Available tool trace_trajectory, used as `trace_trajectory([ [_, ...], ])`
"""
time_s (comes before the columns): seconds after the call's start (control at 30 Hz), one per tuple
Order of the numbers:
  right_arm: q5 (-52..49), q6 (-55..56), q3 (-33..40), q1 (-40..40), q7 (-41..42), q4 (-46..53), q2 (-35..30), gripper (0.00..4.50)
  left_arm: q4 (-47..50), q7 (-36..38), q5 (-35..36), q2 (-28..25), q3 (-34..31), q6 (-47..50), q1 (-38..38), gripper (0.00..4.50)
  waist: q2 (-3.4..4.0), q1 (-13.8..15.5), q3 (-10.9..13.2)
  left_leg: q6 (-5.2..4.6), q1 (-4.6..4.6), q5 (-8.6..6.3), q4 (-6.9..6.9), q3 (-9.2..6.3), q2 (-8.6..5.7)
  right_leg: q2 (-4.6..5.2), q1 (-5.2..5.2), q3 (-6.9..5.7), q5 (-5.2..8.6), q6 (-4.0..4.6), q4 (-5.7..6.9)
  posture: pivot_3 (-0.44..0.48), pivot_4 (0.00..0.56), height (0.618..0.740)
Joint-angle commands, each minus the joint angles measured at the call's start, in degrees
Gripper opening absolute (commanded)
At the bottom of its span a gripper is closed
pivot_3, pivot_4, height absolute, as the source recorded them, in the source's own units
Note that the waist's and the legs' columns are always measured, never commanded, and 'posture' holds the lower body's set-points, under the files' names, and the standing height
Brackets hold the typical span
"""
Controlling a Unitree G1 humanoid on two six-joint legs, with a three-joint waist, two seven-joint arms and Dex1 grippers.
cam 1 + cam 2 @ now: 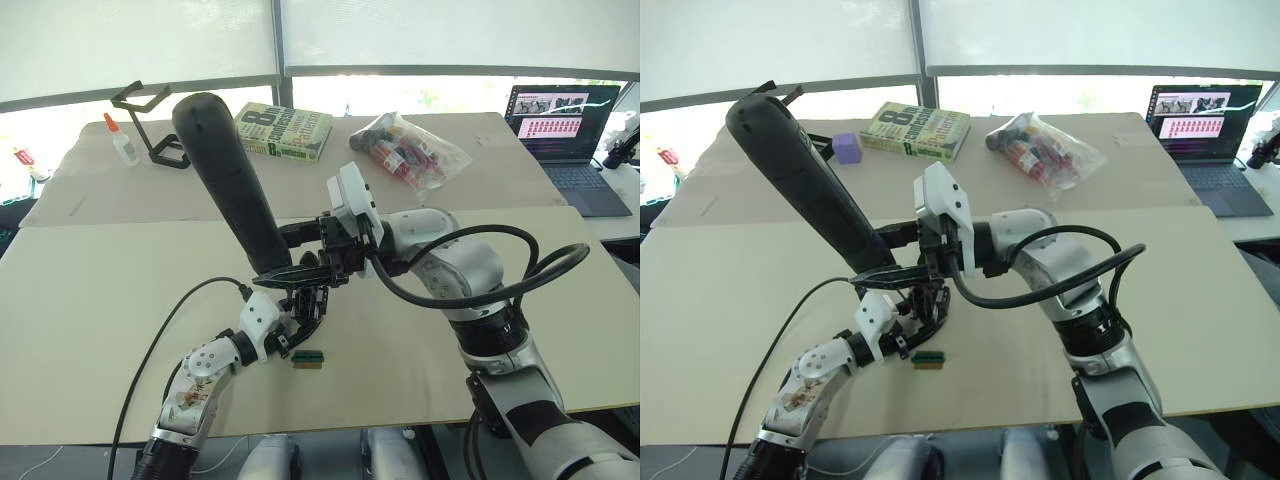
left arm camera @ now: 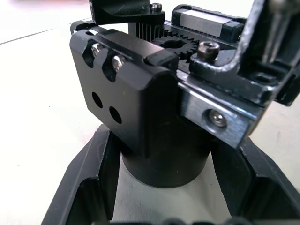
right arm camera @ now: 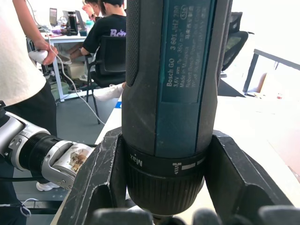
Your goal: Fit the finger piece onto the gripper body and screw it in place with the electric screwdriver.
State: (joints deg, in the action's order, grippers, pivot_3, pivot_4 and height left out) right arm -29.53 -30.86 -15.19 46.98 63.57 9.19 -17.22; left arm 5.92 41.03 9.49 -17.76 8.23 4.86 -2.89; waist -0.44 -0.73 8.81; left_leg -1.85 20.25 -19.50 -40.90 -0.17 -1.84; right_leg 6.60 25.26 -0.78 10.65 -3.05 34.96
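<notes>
Black dominates the middle of the frame: the screwdriver (image 1: 228, 175), a long thick cylinder, slants from its rounded end at upper left down toward centre, where the right claw (image 1: 325, 255) is closed around its lower collar. In the right wrist view the two fingers (image 3: 101, 180) press on either side of the collar, which reads "Max"; the blue panel above it reads "Bosch GO", "3 601 JH2 200" and "3.6V".

Just below the screwdriver's tip, the left claw (image 1: 300, 322) clamps the gripper body (image 2: 154, 117), its fingers against both sides of the round base. The left wrist view shows the body standing upright on the bench (image 1: 120, 300), with screw heads, two open holes and a toothed gear on top. A pointed black finger (image 1: 285, 274) juts toward the left of the frame at the screwdriver's tip; whether this is the finger piece I cannot tell.

A tiny green-and-brown block (image 1: 308, 358) lies just below and right of the left claw, near the bench's front edge. The bench is open to the left and right of the arms.

Along the far edge at the top of the frame sit a glue bottle (image 1: 121, 140), a black frame (image 1: 152, 125), a book (image 1: 284, 131) with a large "8" on its cover, a purple block (image 1: 846, 147) and a clear bag (image 1: 408, 149) of small items. A laptop (image 1: 566, 130) stands at upper right, off the bench.
</notes>
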Motion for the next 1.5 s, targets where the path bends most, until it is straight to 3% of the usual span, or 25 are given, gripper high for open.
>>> trace_trajectory([
  [0.03, -0.58, 2.38, 1.16, 0.68, -0.3, 2.04, 0.91, 1.95, -1.67, 0.97, 0.85, 0.01, 1.12, 0.23, 1.34, 2.3, 0.0, -0.02, 0.0, 0.0, 0.0, 0.0, 0.0, 0.0, 0.0, 0.0, 0.0, 0.0, 0.0, 0.0, 0.0, 0.0, 0.15, 0.74],
  [1.5, -1.39, 0.49, 0.69, 0.45, -0.26, 2.75, 0.85, 1.95, -6.75, 1.6, 0.43, 0.63, 1.18, -4.29, 1.38, 2.3, 0.14, 0.06, -0.09, 0.0, -0.07, 0.0, -0.02, -0.01, -0.01, 0.01, -0.06, 0.01, 0.0, 0.0, 0.0, 0.0, 0.15, 0.74],
])
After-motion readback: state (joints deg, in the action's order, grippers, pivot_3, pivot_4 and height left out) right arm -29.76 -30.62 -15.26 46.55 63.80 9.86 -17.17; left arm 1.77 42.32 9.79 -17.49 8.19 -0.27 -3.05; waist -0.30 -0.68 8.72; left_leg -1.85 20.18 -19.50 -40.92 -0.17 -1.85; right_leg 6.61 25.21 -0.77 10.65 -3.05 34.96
